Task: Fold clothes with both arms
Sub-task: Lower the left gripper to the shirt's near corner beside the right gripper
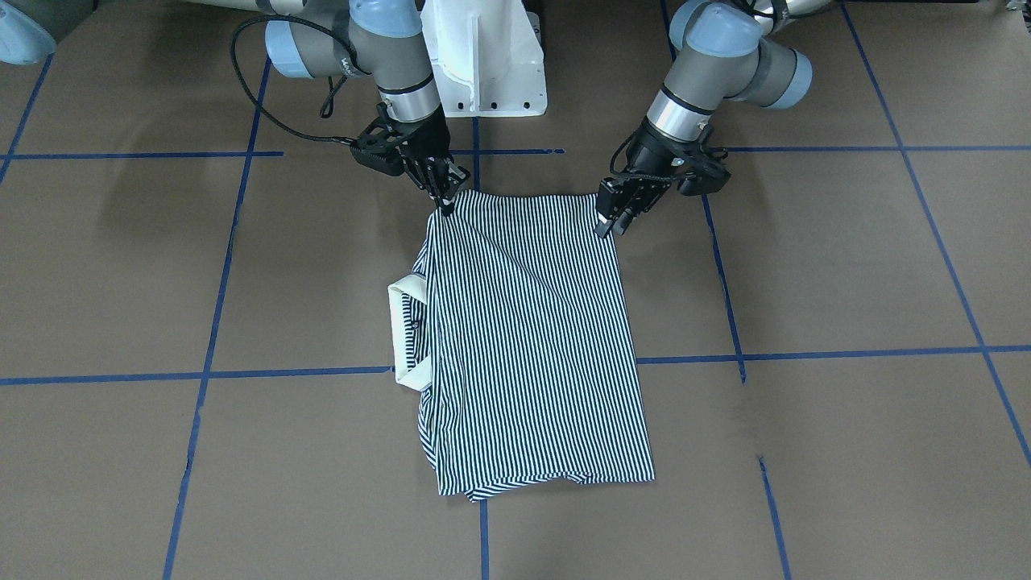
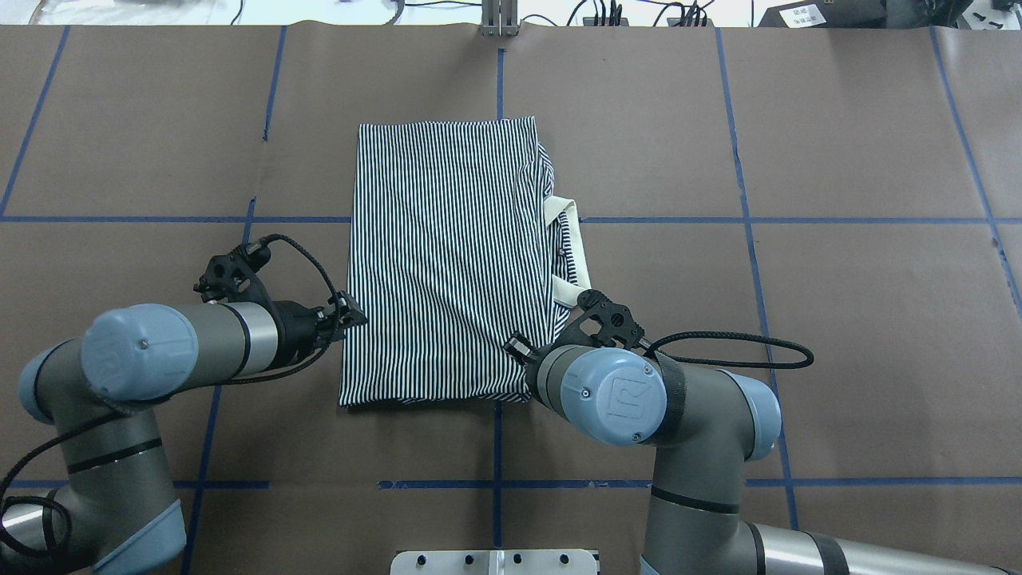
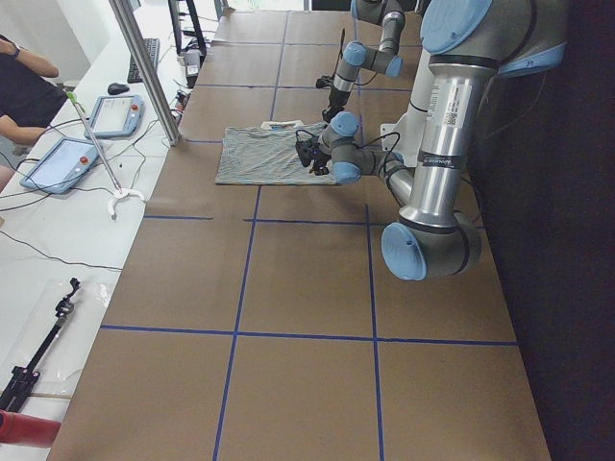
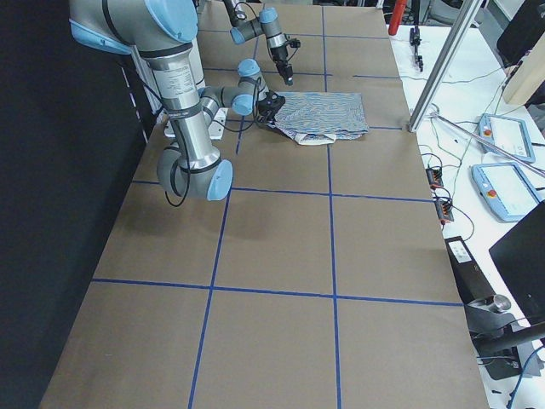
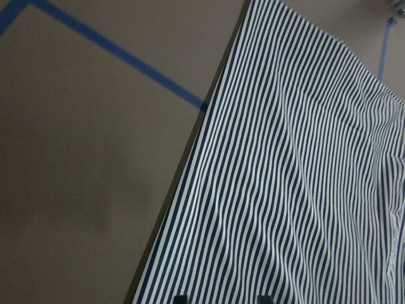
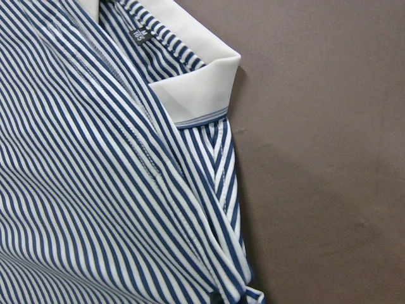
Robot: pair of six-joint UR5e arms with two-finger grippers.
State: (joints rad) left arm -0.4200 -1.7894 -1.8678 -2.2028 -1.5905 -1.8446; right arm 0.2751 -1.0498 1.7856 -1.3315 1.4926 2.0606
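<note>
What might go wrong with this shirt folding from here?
1. The cream collar pokes out past the folded striped shirt on one side; another fold may leave it sticking out.
2. The right gripper and left gripper sit at the shirt's two corners nearest the robot, where layers are stacked; a pinch might catch only the top layer.
3. The far edge looks rumpled, so the edges may not line up.

Navy-and-white striped polo shirt (image 1: 523, 338), cream collar (image 1: 400, 330)

brown table (image 2: 862, 335) gridded with blue tape (image 2: 798, 220); teach pendant (image 3: 60, 163) (blue-edged) on the white bench (image 3: 67, 226)
</note>
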